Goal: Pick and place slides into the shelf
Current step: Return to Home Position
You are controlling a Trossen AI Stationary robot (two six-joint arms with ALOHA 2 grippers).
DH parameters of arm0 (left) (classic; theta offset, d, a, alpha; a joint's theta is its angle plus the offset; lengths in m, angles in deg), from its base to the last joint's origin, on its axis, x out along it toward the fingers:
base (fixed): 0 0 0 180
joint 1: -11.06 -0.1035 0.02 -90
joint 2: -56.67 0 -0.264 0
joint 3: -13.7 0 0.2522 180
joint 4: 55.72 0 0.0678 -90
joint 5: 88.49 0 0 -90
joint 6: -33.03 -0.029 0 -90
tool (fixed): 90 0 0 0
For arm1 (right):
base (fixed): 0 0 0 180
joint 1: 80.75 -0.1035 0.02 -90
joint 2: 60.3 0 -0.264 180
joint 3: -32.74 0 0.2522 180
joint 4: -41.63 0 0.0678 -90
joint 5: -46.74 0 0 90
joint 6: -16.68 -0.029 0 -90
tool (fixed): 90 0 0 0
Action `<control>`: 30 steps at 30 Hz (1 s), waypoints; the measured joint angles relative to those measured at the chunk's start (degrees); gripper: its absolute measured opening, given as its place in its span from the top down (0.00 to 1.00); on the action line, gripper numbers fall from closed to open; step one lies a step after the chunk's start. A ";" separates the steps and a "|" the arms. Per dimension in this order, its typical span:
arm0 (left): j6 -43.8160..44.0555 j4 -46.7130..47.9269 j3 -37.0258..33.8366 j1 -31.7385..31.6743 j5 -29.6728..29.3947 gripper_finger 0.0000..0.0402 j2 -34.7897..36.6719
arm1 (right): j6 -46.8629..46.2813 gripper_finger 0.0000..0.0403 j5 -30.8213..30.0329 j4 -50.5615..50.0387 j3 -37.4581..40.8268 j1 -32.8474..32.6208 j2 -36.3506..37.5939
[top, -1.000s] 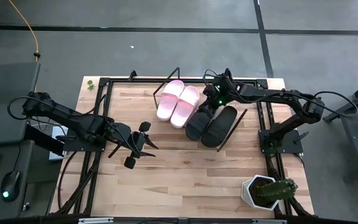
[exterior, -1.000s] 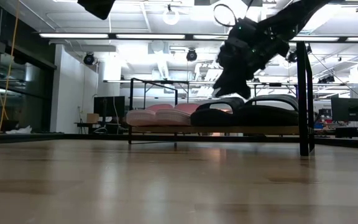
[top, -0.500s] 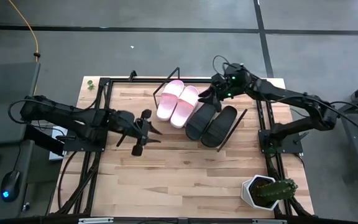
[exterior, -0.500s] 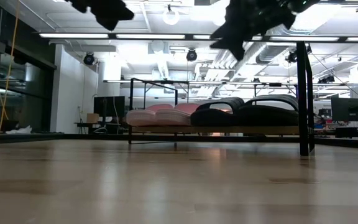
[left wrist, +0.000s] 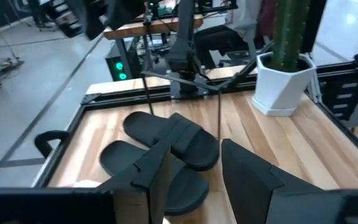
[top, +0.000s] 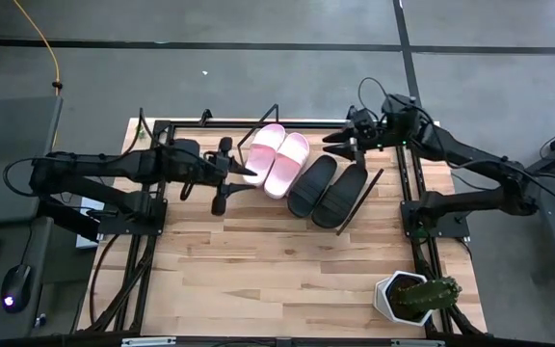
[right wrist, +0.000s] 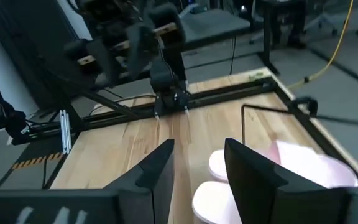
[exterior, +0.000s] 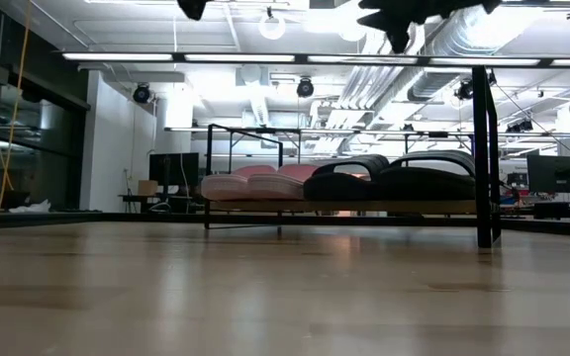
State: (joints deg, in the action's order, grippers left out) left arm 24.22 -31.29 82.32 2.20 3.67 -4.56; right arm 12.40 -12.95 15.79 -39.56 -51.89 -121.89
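**Q:** What is cut off or hard to read?
**A:** In the low view both arms leave the frame at the top edge, so only dark tips show. The board of the shelf (exterior: 364,207) lies mostly hidden under footwear. Only a thin pale-wood edge on black wire legs shows.

**Q:** Nearest the camera?
**A:** The bare plank-wood surface (top: 287,270), with a potted cactus (top: 414,294), its pot white and faceted, at the lower right of the high view.

**Q:** And the arms?
**A:** The left end effector (top: 225,175), fingers spread and empty, hangs at centre left, just beside the pink pair. The right end effector (top: 342,145), likewise parted and holding nothing, sits right of centre near the top, by the black pair's far end.

**Q:** The footwear?
**A:** All four rest side by side on the shelf at upper centre. Two pink slides (top: 261,154) are smooth and matte, and to their right are two black slides (top: 311,183) with broad arched straps.
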 joint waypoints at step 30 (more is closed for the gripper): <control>5.54 -7.45 8.34 -13.98 12.89 0.68 -7.07 | -3.18 0.68 -0.80 27.38 -2.86 -3.64 -13.95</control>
State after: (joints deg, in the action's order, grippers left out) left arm 29.76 -38.74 90.65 -11.79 16.56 -11.63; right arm 9.22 -13.75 43.17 -42.42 -55.53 -135.84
